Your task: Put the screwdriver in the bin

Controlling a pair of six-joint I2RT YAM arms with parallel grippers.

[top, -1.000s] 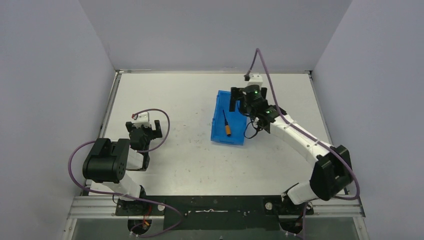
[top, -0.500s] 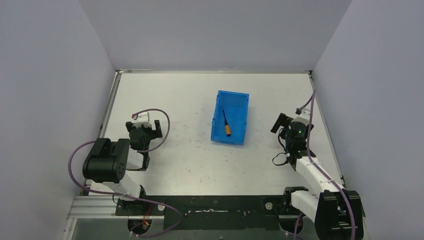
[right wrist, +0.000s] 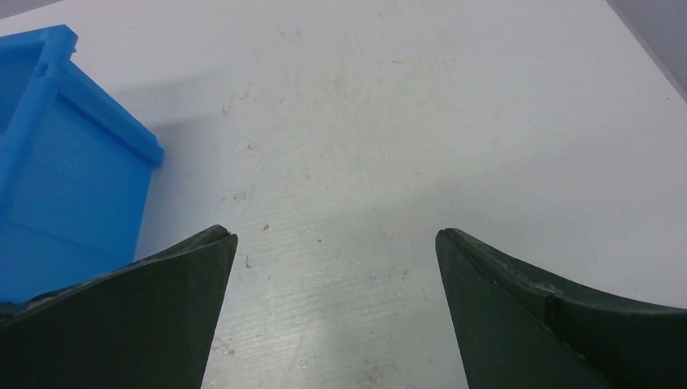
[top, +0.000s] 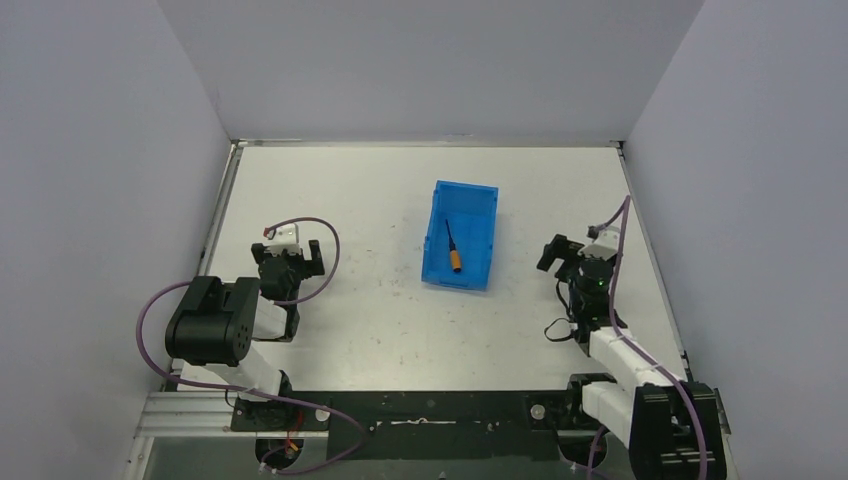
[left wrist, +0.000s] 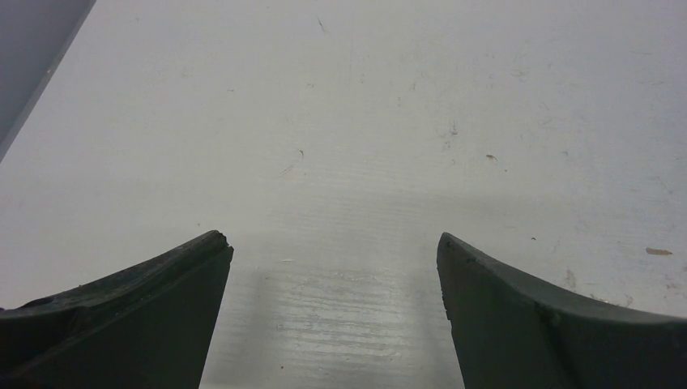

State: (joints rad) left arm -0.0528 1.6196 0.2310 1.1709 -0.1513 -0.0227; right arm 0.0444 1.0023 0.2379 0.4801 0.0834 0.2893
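The screwdriver (top: 452, 248), with its orange handle and thin black shaft, lies inside the blue bin (top: 480, 236) at the table's middle. The bin's outer wall also shows at the left of the right wrist view (right wrist: 65, 186). My right gripper (top: 558, 250) is open and empty, low over the table to the right of the bin; its jaws stand wide apart (right wrist: 334, 239). My left gripper (top: 292, 256) is open and empty, low over the table at the left, far from the bin (left wrist: 332, 243).
Grey walls close the table on three sides. Purple cables loop round both arms, one by the left arm (top: 310, 225). A metal rail (top: 430, 415) runs along the near edge.
My right arm has drawn back from over the bin to the table's right side and folded low. The screwdriver has stayed in the bin. The left arm has not moved.
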